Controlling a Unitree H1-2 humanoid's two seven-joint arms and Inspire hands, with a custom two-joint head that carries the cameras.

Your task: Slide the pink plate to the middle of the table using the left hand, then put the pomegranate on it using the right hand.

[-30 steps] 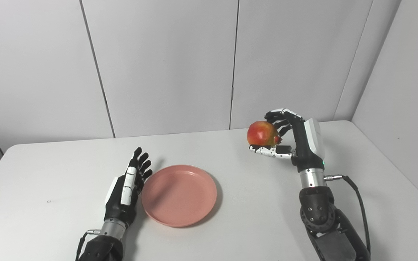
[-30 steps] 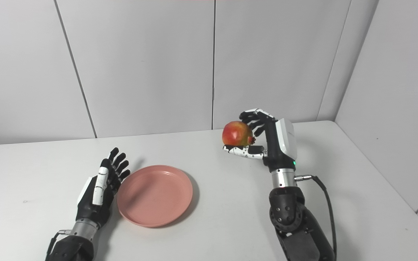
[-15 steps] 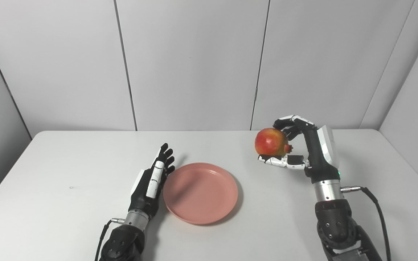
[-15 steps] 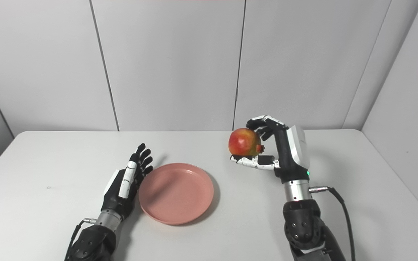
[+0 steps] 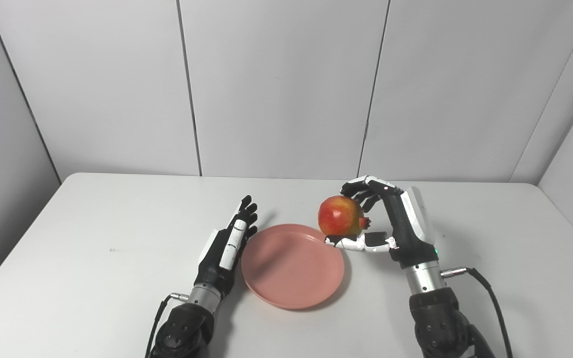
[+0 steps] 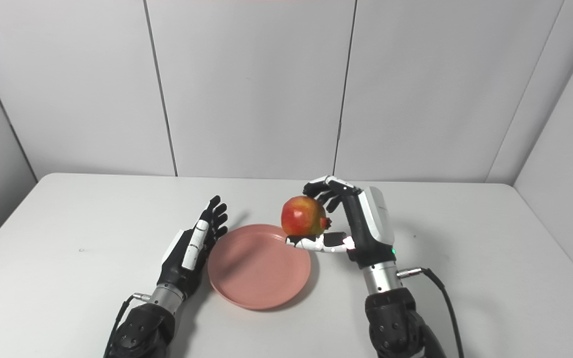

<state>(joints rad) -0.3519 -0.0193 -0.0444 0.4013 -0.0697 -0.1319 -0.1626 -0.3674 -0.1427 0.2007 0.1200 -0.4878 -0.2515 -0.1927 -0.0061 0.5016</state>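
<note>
Gripping the pomegranate point(image 5: 338, 216) over the pink plate's point(image 5: 291, 268) right rim, the right hand point(image 5: 391, 223) is hovering while the left hand point(image 5: 227, 246), fingers outstretched, is lying beside it; no writing is showing.

Both hands, the left hand point(image 5: 227, 244) and the right hand point(image 5: 391, 223), are black with white covers. Shiny silver wrists join black arms. A black cable point(image 5: 490, 298) hangs off the right wrist.

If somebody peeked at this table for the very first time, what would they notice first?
Probably the round red-and-yellow pomegranate, held up in the right hand above the far right rim of the flat pink plate. That plate sits near the middle of the white table. The black-and-white left hand rests open, fingers straight, right beside the plate's left edge.
</note>
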